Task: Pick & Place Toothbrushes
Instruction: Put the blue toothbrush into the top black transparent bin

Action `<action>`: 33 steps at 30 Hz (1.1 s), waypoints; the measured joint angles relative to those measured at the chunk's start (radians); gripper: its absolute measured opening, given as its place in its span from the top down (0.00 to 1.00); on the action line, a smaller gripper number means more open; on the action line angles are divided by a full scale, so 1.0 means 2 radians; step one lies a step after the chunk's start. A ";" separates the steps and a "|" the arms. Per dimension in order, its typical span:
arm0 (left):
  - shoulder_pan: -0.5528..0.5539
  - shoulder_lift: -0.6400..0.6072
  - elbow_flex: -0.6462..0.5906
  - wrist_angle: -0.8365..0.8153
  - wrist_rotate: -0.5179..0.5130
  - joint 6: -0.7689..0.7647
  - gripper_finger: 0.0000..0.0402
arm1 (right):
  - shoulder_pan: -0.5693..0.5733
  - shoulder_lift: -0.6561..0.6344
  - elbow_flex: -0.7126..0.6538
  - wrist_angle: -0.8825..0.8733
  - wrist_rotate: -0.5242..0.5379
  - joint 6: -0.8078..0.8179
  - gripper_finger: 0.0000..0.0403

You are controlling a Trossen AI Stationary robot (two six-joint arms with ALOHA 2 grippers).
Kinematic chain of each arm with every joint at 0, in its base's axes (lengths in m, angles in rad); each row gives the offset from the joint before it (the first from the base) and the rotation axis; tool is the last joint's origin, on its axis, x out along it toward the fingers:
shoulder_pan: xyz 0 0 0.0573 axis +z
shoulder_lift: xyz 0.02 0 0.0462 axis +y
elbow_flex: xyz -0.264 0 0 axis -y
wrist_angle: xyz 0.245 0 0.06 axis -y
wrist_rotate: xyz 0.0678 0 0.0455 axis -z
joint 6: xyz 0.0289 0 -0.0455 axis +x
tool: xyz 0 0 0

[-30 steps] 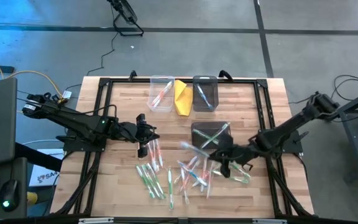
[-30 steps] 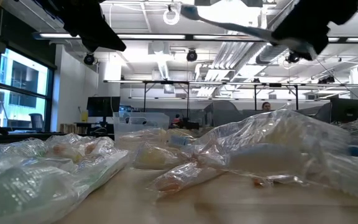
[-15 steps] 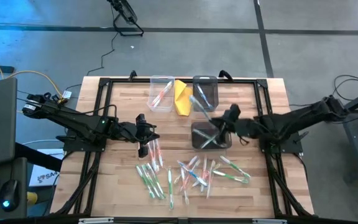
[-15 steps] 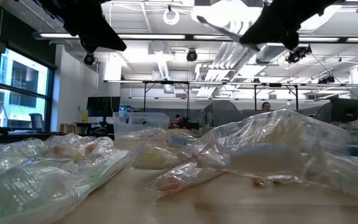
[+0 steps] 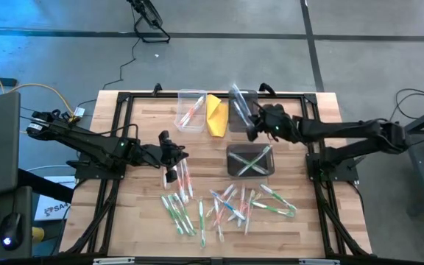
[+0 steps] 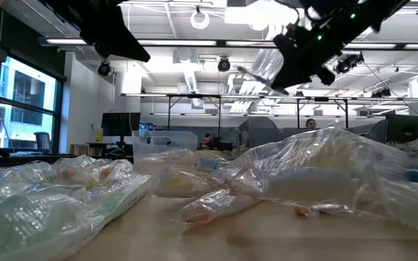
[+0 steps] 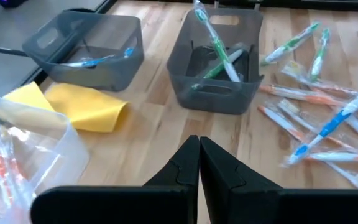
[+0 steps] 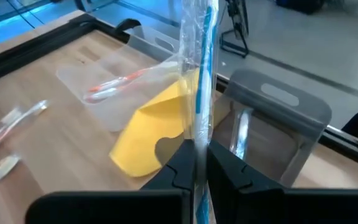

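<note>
Right wrist view: right claw (image 8: pixel 201 163) clamps blue toothbrush (image 8: pixel 202 68), long axis upright.

In the right wrist view, the wrapped blue toothbrush (image 8: pixel 199 93) pinched between the jaws runs out past the picture's edge at both ends, so we cannot see its head or handle tip. Just beyond the jaws, the grey bin (image 8: pixel 272 134) is partly hidden by the gripper, and its contents are blurred through the wall. In the low view, crinkled plastic wrappers (image 6: pixel 318 170) fill the foreground and partly hide the clear bin behind them; we cannot tell which toothbrush lies inside which wrapper. Both arms there are cropped by the upper edge.
</note>
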 joint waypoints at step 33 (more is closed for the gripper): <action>0.000 0.000 0.000 -0.001 -0.012 0.016 0.97 | -0.157 0.150 0.000 0.040 -0.143 -0.029 0.96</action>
